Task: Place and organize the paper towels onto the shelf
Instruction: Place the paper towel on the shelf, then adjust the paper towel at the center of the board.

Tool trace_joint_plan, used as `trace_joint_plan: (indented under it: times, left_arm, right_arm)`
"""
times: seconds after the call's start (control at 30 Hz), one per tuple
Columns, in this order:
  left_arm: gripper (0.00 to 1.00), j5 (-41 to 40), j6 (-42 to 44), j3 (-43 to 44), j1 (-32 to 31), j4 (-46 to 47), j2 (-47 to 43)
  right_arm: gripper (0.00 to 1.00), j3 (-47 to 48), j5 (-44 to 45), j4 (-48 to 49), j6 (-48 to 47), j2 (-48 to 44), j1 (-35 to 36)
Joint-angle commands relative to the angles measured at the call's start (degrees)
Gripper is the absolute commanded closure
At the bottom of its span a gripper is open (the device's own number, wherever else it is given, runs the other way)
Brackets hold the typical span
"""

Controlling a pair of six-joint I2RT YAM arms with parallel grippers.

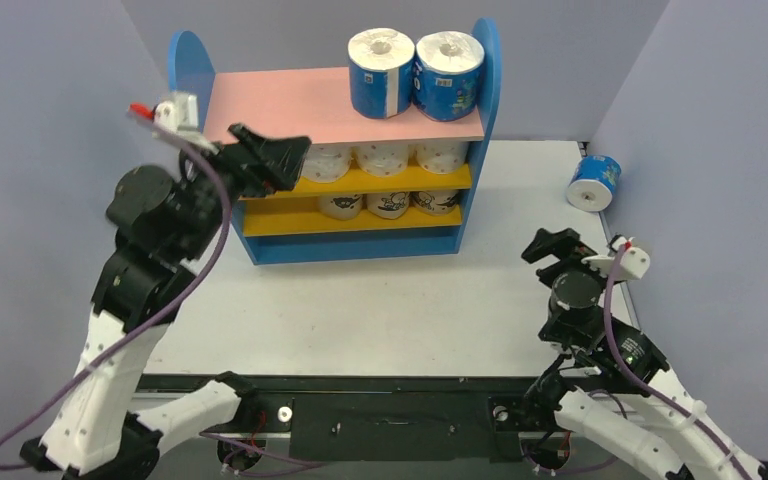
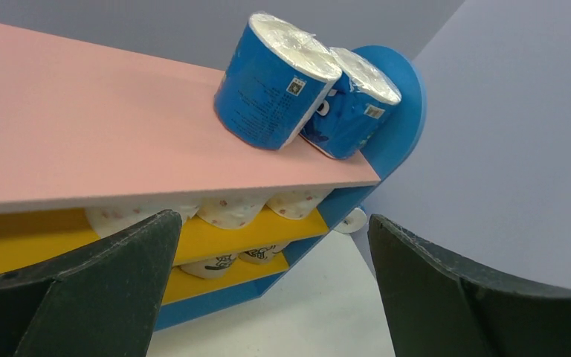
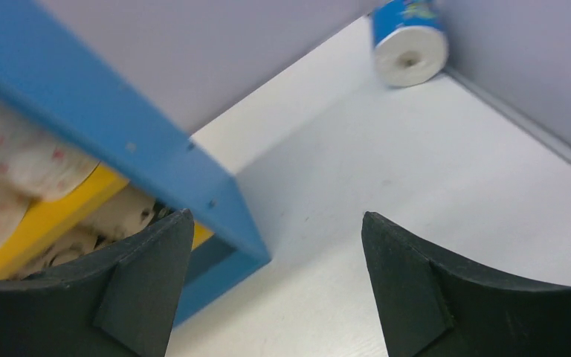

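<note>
The shelf (image 1: pixel 260 105) stands at the back of the table, its pink top (image 2: pixel 82 126) bearing two blue-and-white paper towels (image 1: pixel 381 72) (image 1: pixel 449 75) at the right end. Three white dotted rolls (image 1: pixel 385 157) fill the upper yellow board. Three tan cartoon-print rolls (image 1: pixel 388 204) fill the lower one. A third blue roll (image 1: pixel 594 182) (image 3: pixel 410 41) lies on its side on the table by the right wall. My left gripper (image 1: pixel 295 165) (image 2: pixel 273 219) hangs open and holds nothing, in front of the shelf's left part. My right gripper (image 1: pixel 550 245) (image 3: pixel 276 216) is open over the table, right of the shelf.
Grey walls (image 1: pixel 40 150) (image 1: pixel 720 150) close in the table on the left, back and right. The shelf's blue side panel (image 3: pixel 119 126) is close to my right gripper's left finger. Purple cables (image 1: pixel 210 230) loop along both arms.
</note>
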Motion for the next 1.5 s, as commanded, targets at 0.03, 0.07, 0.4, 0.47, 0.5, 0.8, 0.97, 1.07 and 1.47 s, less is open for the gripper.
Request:
trace_joint_plan:
  times: [0.03, 0.07, 0.4, 0.47, 0.5, 0.8, 0.97, 1.07, 1.47]
  left_arm:
    - [0.04, 0.8, 0.1, -16.2, 0.1, 10.1, -13.4]
    - [0.04, 1.1, -0.1, -17.7, 0.0, 9.6, -14.5]
    - [0.04, 2.3, -2.6, -37.0, 0.0, 6.4, -27.9]
    - [0.04, 2.2, -3.0, -39.0, 0.1, 5.1, -29.5]
    - [0.04, 1.9, -3.2, -39.4, 0.1, 4.6, -30.1]
    - [0.04, 0.7, -3.7, -45.4, 0.1, 1.4, -35.2]
    - [0.04, -0.2, -2.5, -46.1, 0.1, 0.3, -36.9]
    - [0.04, -1.1, -1.0, -44.8, 0.1, -1.2, -37.0]
    - [0.04, -6.2, 3.0, -48.6, 0.0, 1.2, -41.1]
  right_arm:
    - [0.21, 2.9, -7.1, -2.6, 1.7, 4.2, -21.1]
    - [0.21, 3.0, -11.7, -1.5, 2.0, 5.2, -25.7]
    - [0.18, -8.7, -37.5, 29.2, 20.7, 19.5, -57.2]
    - [0.17, -7.1, -38.5, 31.6, 23.8, 24.1, -58.0]
    - [0.17, -6.1, -38.4, 32.0, 24.1, 25.4, -58.3]
    - [0.22, -9.8, -44.6, 62.2, 36.2, 45.9, -67.1]
    - [0.25, -4.6, -57.4, 72.7, 38.0, 59.6, -72.3]
    - [0.21, -1.1, -61.0, 74.1, 35.2, 65.0, -74.3]
    - [0.15, 9.1, -63.4, 75.6, 30.9, 76.1, -76.1]
